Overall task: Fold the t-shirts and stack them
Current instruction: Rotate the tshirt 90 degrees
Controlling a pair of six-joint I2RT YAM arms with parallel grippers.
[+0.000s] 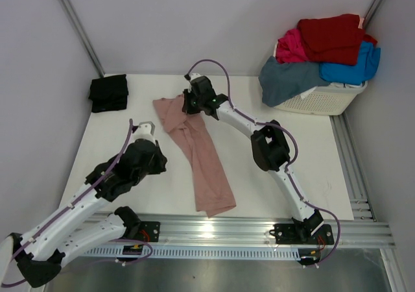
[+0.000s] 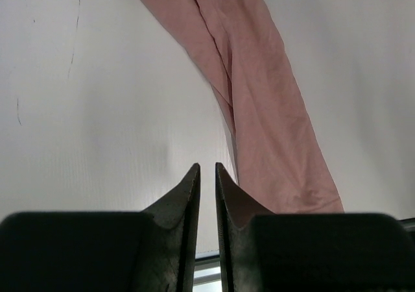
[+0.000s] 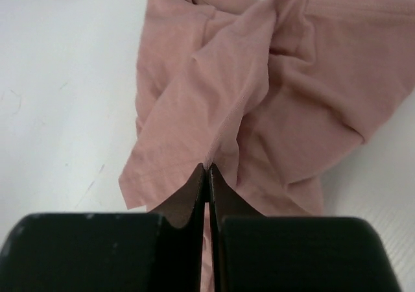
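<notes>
Table (image 1: 311, 156): R gripper (image 3: 207, 168) clenched on pink tee (image 3: 311, 91) fold; L gripper (image 2: 207, 167) shut nr tee's left edge.

on the white table (image 1: 318, 149)

a dusty-pink t-shirt (image 1: 202, 159) lay in a long, rumpled strip across the middle of the tabletop. a folded black t-shirt (image 1: 108, 92) sat at the far left corner, and a white slatted laundry basket (image 1: 327, 101) stood at the far right.

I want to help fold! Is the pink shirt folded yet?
Not yet. The pink t-shirt lies in a long rumpled strip, its far end pinched by the right pincer.
</notes>
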